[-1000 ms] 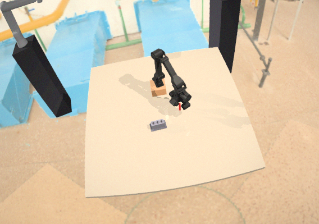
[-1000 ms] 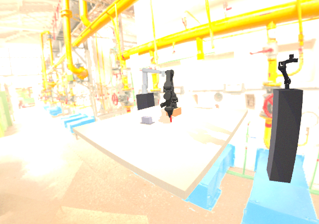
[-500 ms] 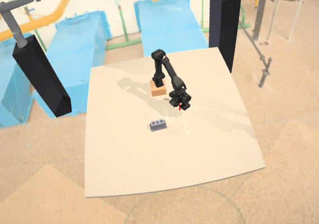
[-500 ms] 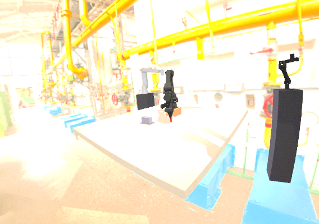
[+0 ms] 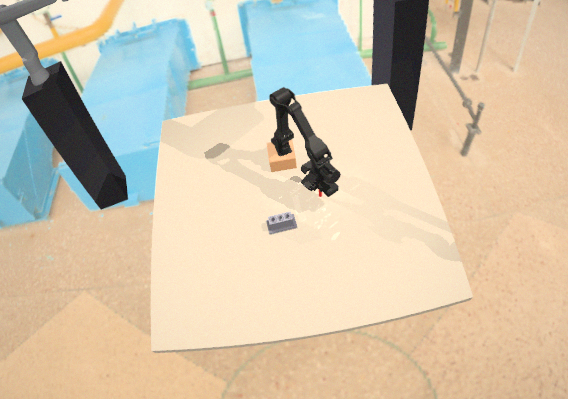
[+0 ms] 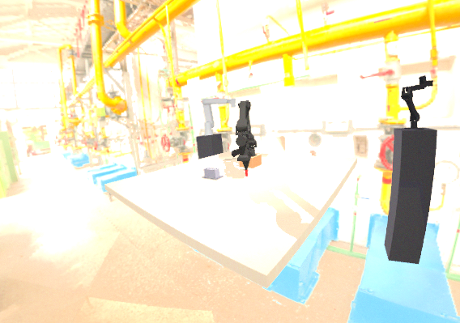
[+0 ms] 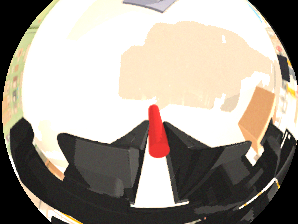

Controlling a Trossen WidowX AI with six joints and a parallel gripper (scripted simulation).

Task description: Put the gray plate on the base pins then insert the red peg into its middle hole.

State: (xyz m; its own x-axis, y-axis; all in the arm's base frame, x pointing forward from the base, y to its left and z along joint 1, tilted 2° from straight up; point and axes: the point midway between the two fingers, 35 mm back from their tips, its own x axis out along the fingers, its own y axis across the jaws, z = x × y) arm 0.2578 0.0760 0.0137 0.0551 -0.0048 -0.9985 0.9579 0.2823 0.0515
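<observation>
Two fingers of the gripper (image 5: 320, 189) (image 6: 246, 167) (image 7: 159, 131) are clamped on the red peg (image 5: 320, 193) (image 6: 246, 173) (image 7: 158, 135), well apart from the gray block (image 5: 282, 224) (image 6: 211, 174); an orange block (image 5: 283, 163) (image 6: 255, 162) (image 7: 257, 115) sits under the arm's foot on the worktop (image 5: 300, 283) (image 6: 227, 217)

The red peg (image 5: 320, 193) (image 6: 246, 173) (image 7: 158, 135) has a smooth, plastic-like surface. The gripper fingers present a matt black, plastic-like finish with flat faces. The arm (image 5: 303, 123) (image 6: 243, 120) appears dark, with a low-sheen surface. The tabletop (image 5: 280, 283) (image 6: 210, 209) is smooth and matt. The orange-brown block (image 5: 283, 164) (image 6: 255, 161) (image 7: 258, 114) is matt and plain. The gray block (image 5: 281, 224) (image 6: 211, 173) appears matt.
</observation>
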